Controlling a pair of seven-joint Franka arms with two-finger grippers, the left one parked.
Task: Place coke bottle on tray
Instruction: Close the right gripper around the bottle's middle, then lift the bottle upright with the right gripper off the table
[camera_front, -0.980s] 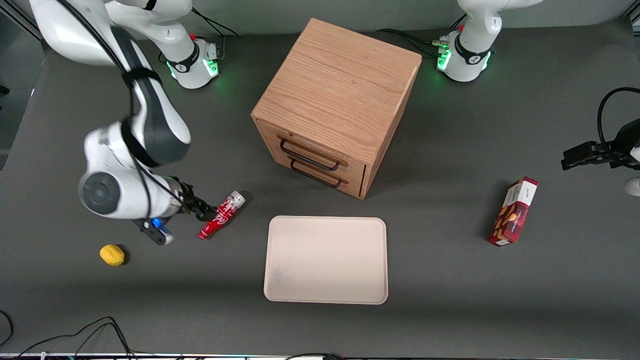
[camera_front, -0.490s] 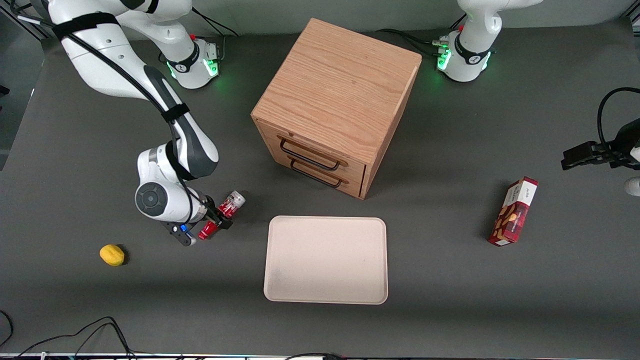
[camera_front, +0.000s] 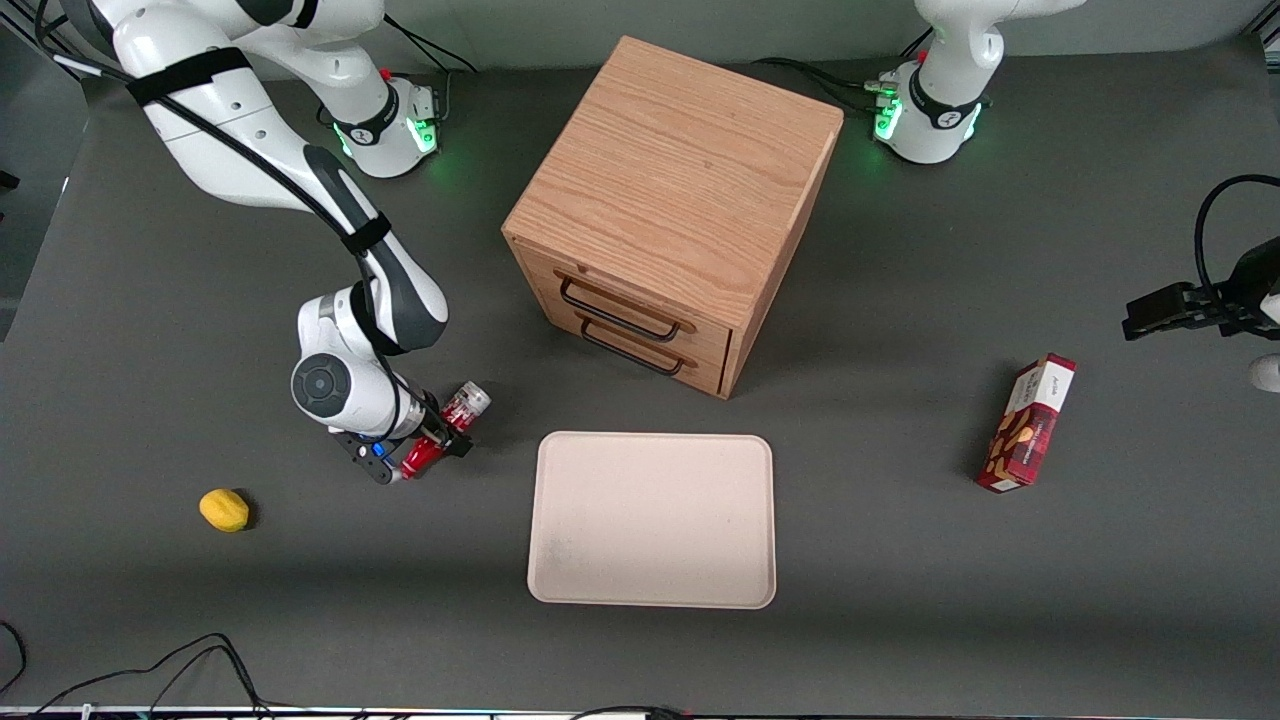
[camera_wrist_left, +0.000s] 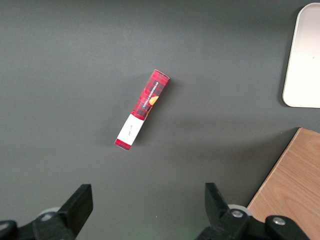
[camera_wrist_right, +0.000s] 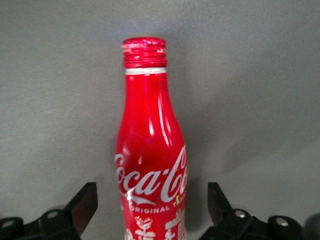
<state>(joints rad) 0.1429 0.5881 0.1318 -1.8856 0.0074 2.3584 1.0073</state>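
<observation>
Item 1, coke bottle (camera_front: 444, 430): lying on its side on table (camera_front: 200, 600), silvery base toward drawer cabinet (camera_front: 670, 220), cap end nearer front cam. Just beside tray (camera_front: 652, 520), not touching; not yet lifted, judging by how low the arm sits.

Item 2, gripper (camera_front: 440, 437): down at bottle's midsection, across its length. Jaws spread wide either side of bottle, gaps visible both sides in wrist view; no grip yet. Prob. straddling waist so closing pinches narrow part and stops rolling.

Item 3, tray: flat, nothing on it, in front of cabinet drawers, nearer front cam than cabinet. Short carry from bottle, likely why approach comes from side away from tray.

Item 4, misc.: lemon (camera_front: 224, 510) toward working arm's end; snack box (camera_front: 1028, 424) toward parked arm's end, well apart from bottle.

View notes: right wrist cam shows bottle (camera_wrist_right: 150, 150) centred between fingertips (camera_wrist_right: 82, 205), script logo readable, clearance per side; front cam hides that under wrist. Front cam alone gives bottle-to-tray layout. Left wrist cam shows snack box (camera_wrist_left: 142, 109), tray corner (camera_wrist_left: 302, 60), cabinet edge only; no bottle.
</observation>
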